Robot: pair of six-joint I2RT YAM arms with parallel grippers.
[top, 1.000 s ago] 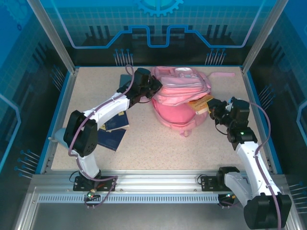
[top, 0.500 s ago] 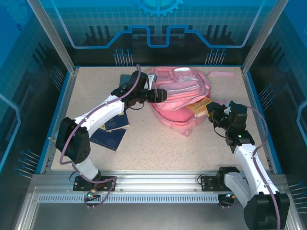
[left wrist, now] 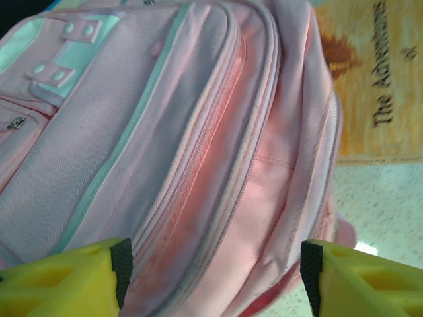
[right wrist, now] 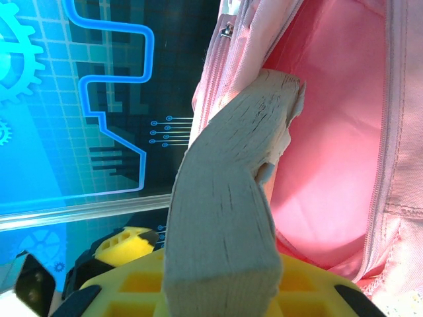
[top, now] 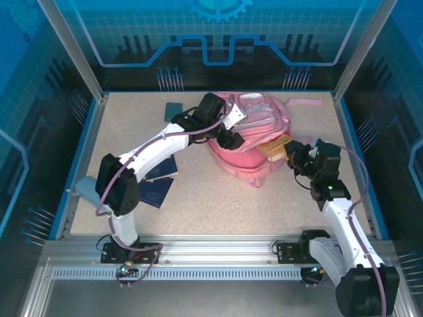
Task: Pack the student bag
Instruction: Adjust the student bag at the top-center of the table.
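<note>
Student bag (top: 248, 150) lies far-centre on the table (top: 198, 191). Judged soft, light and prone to collapse; best gripped at the zipper rim. Book (top: 274, 145), clamped in right gripper (top: 294, 156), sits at its opening. Left gripper (left wrist: 213, 264) is spread wide over the bag, holding nothing.

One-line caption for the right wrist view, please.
The right gripper clamps a book, page edges facing the camera, its far end at the mouth of the open student bag.
</note>
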